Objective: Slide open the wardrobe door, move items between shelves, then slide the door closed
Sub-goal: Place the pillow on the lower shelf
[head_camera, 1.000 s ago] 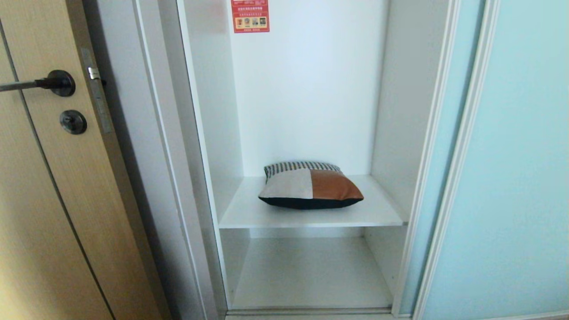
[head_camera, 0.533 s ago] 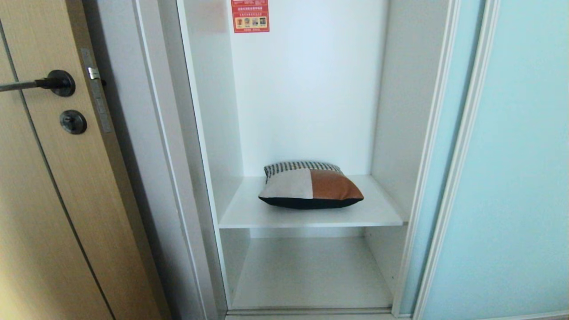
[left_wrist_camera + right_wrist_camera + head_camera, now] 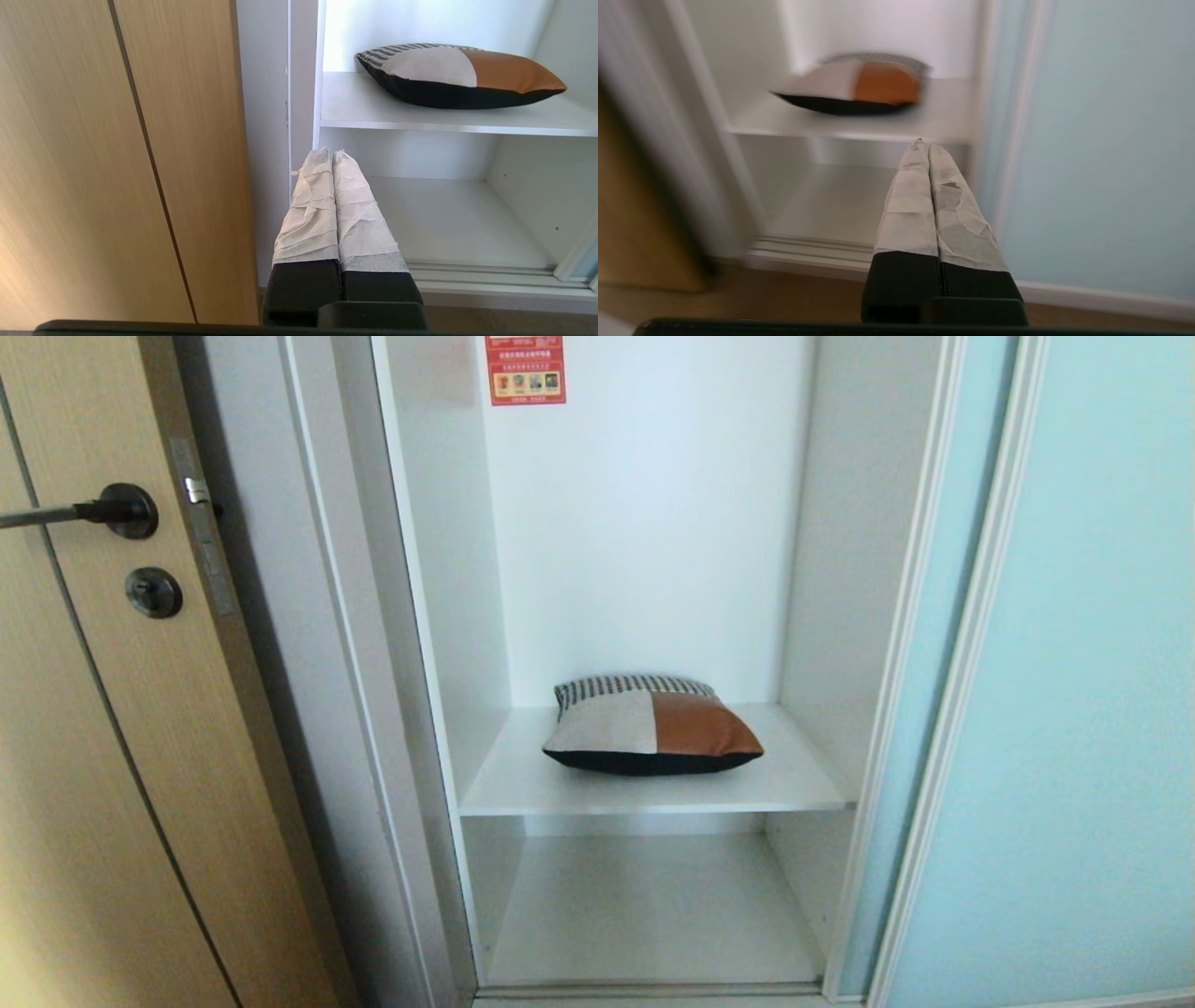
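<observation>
The sliding wardrobe door (image 3: pixel 1092 709), pale aqua frosted glass, stands slid to the right and the white compartment is open. The item, a soft cushion (image 3: pixel 653 728) in white, tan-brown, black and stripes, lies on the upper of two shelves (image 3: pixel 513 784). The lower shelf (image 3: pixel 653 905) is bare. Neither gripper shows in the head view. My left gripper (image 3: pixel 331 151) is shut and empty, low in front of the compartment's left edge, below the cushion (image 3: pixel 458 74). My right gripper (image 3: pixel 924 145) is shut and empty, low near the door's edge (image 3: pixel 1017 140), with the cushion (image 3: pixel 859 88) ahead and above.
A light wooden door (image 3: pixel 112 756) with a black lever handle (image 3: pixel 112 509) stands left of the wardrobe. A red sticker (image 3: pixel 525 369) is on the back wall. The door's floor track (image 3: pixel 467 273) runs along the compartment's front.
</observation>
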Motion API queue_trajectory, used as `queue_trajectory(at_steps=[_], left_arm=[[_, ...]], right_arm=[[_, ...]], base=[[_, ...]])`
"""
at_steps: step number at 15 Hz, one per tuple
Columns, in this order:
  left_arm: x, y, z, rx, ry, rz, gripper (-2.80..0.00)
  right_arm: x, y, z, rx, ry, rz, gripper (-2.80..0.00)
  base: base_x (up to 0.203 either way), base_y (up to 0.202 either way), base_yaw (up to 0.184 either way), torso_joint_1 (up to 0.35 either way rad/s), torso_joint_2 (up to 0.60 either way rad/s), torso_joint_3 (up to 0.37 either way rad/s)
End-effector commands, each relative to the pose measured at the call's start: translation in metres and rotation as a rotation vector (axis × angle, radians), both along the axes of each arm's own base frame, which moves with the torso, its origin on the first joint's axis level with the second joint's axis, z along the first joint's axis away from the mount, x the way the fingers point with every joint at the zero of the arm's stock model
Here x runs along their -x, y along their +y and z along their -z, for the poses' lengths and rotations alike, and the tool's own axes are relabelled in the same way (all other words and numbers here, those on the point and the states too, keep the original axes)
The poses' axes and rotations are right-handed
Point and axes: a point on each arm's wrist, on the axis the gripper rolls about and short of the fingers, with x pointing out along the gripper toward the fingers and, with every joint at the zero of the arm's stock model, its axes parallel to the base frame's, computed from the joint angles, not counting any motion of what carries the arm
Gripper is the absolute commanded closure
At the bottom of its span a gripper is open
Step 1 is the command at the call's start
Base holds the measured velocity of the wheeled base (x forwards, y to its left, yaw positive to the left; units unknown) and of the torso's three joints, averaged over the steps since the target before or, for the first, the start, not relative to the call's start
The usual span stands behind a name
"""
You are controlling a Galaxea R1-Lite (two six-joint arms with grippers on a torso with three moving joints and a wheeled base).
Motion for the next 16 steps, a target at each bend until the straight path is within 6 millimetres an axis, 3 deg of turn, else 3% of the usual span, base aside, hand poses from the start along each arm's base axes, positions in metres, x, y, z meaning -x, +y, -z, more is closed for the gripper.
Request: queue_trajectory(at_steps=[1, 5, 7, 12, 16], left_arm=[[0.0, 0.0, 0.0, 0.0, 0.001, -0.002, 0.0], [0.0, 0.0, 0.0, 0.0, 0.001, -0.001, 0.0], [0.0, 0.0, 0.0, 0.001, 0.001, -0.002, 0.0], [0.0, 0.0, 0.0, 0.0, 0.001, -0.001, 0.0], [0.0, 0.0, 0.0, 0.0, 0.001, -0.001, 0.0]], right_arm=[[-0.041, 0.002, -0.046, -0.034, 0.101, -0.062, 0.0], [-0.109, 0.004, -0.101, -0.073, 0.177, -0.129, 0.0], [-0.145, 0.009, -0.116, -0.09, 0.22, -0.182, 0.0], [-0.232, 0.047, -0.121, -0.209, 0.382, -0.32, 0.0], [-0.303, 0.076, -0.099, -0.324, 0.54, -0.309, 0.0]], base=[[0.0, 0.0, 0.0, 0.0, 0.0, 0.0], [0.0, 0.0, 0.0, 0.0, 0.0, 0.0], [0.0, 0.0, 0.0, 0.0, 0.0, 0.0], [0.0, 0.0, 0.0, 0.0, 0.0, 0.0], [0.0, 0.0, 0.0, 0.0, 0.0, 0.0]])
